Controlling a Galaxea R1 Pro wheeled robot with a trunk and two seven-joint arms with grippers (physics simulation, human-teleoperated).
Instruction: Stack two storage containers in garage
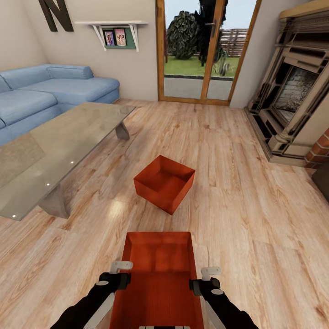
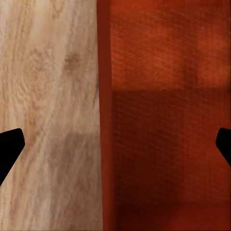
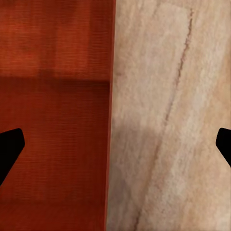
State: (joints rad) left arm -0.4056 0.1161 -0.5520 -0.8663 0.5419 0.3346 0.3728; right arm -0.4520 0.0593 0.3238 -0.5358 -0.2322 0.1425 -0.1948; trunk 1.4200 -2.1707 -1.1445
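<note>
1. Straddling the left wall of the near storage container (image 1: 157,278), the left gripper (image 1: 119,274) has its jaws spread apart; in the left wrist view one dark fingertip (image 2: 9,147) lies over the wood and the other over the bin's red inside, with the rim running between them.
2. Mirroring it, the right gripper (image 1: 204,279) sits over the bin's right wall with its jaws likewise apart, one fingertip (image 3: 9,149) over the red interior and the other over the plank floor (image 3: 173,120).
3. Neither finger touches the wall.
4. The near container stands on the light wood floor of the living room, directly in front of the robot, between both black forearms.
5. The second storage container (image 1: 164,183) stands farther ahead on the same floor, turned at an angle, apart from the first.
6. A glass coffee table (image 1: 55,151) and a blue sofa (image 1: 50,89) lie to the left; a fireplace (image 1: 292,96) stands to the right; glazed doors (image 1: 205,50) are at the far wall.
</note>
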